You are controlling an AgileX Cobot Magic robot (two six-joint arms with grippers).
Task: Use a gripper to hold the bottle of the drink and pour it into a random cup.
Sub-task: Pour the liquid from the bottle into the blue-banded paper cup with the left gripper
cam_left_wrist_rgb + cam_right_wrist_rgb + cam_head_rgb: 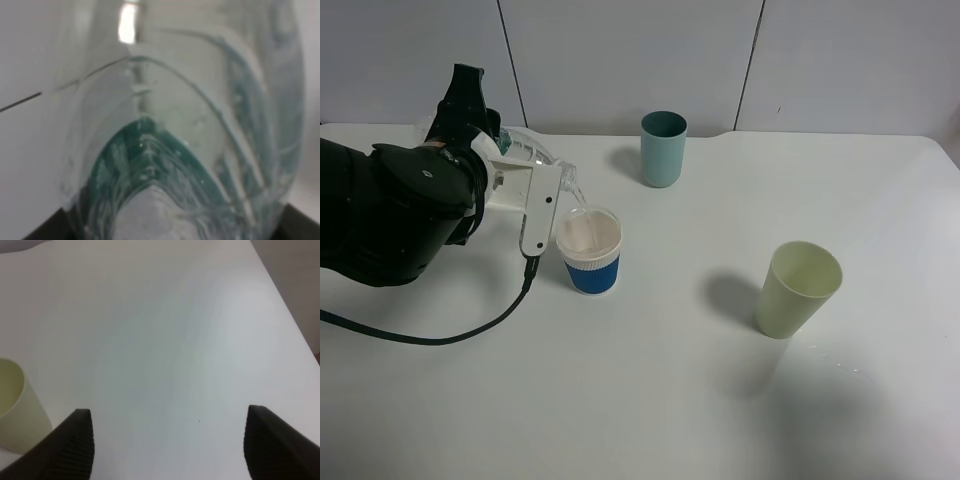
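I am leaning my white boxy left gripper [541, 198], clamping the small clear green-labelled plastic bottle [546, 153] over the ribbed blue-and-white paper cup [590, 252]; my black right fingers [74, 446] are gaping wide.

Bright even light, soft shadows, bottle [165, 150] blurred close-up

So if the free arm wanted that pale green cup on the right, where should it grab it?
Likely around the upper wall, a little under the rim, coming in level from its right, the free arm's side. The pale green cup stands upright on its own and widens upward, so it shouldn't slide down through closed fingers. The right pincer is open and close by.
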